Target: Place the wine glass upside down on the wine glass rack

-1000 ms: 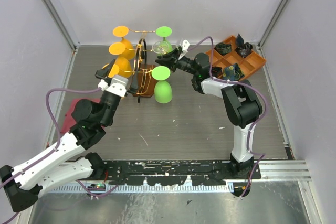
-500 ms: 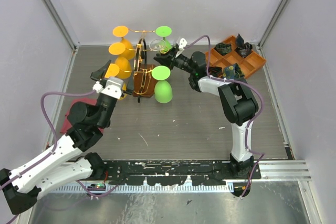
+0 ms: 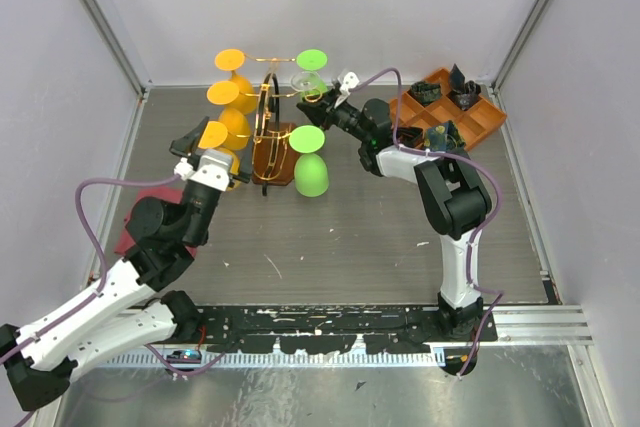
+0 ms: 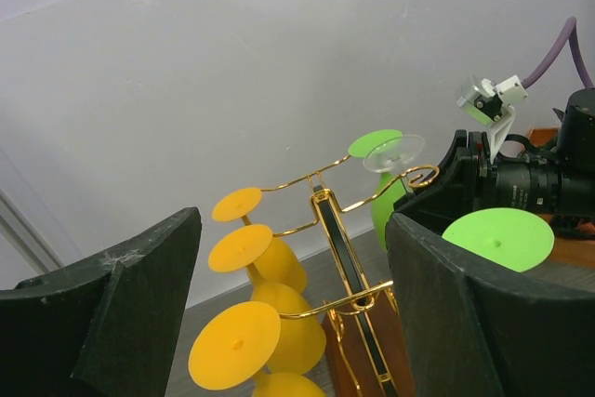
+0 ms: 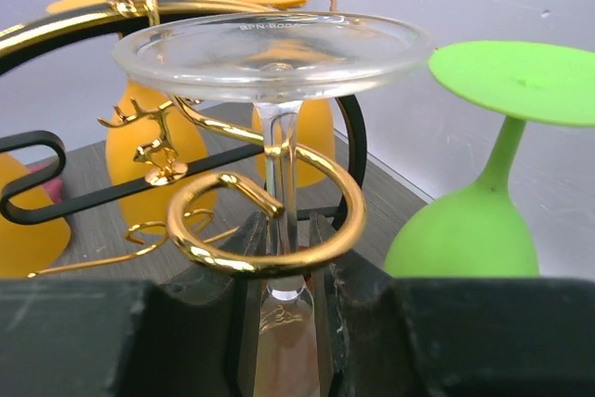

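Note:
A clear wine glass (image 3: 303, 83) hangs upside down, foot up, at the right side of the gold wire rack (image 3: 268, 137). My right gripper (image 3: 323, 99) is shut on its stem. In the right wrist view the stem (image 5: 279, 141) passes through the curled gold ring (image 5: 327, 230) of a rack arm, with my gripper (image 5: 284, 244) just below the ring and the foot (image 5: 274, 44) above it. My left gripper (image 3: 208, 152) is open and empty beside the orange glasses; in its own view the gripper (image 4: 288, 323) faces the rack (image 4: 349, 262).
Three orange glasses (image 3: 222, 95) hang on the rack's left side and two green glasses (image 3: 310, 172) on its right. An orange compartment tray (image 3: 478, 125) with dark parts stands at the back right. A red object (image 3: 128, 232) lies under the left arm.
My right gripper has carried the clear glass a little left and back, onto the rack arm's curl. My left gripper has drawn back slightly from the orange glasses.

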`<state>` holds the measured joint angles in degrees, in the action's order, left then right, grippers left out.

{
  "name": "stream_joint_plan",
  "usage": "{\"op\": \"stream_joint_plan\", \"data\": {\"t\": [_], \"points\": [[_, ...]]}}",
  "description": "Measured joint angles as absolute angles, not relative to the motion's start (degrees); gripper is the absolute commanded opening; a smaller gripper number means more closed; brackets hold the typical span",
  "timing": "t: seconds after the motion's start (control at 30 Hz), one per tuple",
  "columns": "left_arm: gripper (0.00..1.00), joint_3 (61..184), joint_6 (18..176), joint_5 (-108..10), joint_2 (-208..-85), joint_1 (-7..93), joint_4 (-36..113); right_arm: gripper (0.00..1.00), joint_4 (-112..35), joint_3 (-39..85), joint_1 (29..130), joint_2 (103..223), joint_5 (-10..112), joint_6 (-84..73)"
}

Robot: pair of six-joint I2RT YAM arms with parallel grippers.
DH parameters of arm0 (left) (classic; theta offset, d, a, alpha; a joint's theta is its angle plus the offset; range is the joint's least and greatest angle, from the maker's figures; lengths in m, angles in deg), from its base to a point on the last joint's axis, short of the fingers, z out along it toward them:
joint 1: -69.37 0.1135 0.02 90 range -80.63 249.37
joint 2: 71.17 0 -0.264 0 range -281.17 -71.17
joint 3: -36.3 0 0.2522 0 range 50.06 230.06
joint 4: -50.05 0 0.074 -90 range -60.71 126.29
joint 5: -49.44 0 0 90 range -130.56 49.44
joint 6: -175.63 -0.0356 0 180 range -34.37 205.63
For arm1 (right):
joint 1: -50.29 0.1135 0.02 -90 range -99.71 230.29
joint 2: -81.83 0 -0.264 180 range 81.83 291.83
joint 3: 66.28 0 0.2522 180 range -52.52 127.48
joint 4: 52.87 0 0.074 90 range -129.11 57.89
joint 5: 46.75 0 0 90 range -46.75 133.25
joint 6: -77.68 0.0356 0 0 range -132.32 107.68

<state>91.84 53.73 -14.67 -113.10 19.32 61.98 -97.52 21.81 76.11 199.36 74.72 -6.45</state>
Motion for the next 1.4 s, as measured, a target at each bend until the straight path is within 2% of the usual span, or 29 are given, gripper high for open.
{"op": "stream_joint_plan", "data": {"t": [0.63,1.4], "points": [[0.87,91.1,54.5,-14.7,-110.2,19.3,59.7,0.01,-94.5,14.6,76.1,194.7,70.1,-10.9],[0.87,91.0,55.6,-14.7,-109.3,19.3,58.7,0.01,-100.9,8.7,76.1,192.6,65.8,-9.8]]}}
